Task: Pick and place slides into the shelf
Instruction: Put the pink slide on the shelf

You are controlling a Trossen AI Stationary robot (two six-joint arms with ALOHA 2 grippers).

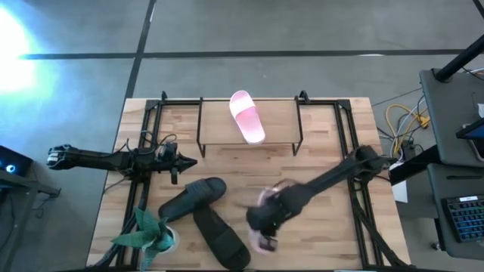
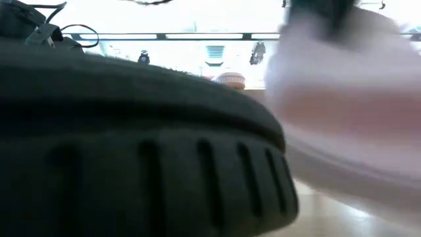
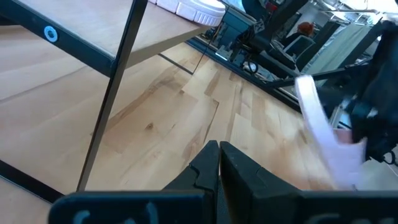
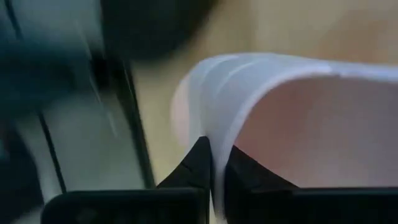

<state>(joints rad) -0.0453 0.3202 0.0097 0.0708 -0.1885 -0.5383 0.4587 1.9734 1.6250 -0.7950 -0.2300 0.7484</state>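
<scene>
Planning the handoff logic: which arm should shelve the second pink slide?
Right. The right gripper is shut on the light pink slide sandal. The left gripper waits shut near the light wooden shelf's left end, holding nothing.

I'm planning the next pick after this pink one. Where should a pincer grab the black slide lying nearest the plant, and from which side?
Probably the broad strap of that black slide, pinched from above. The strap arches over the sole, giving an edge one finger can slip under, much as the right pincer holds the pink slide. The left pincer is closest, shut, beside the shelf.
</scene>
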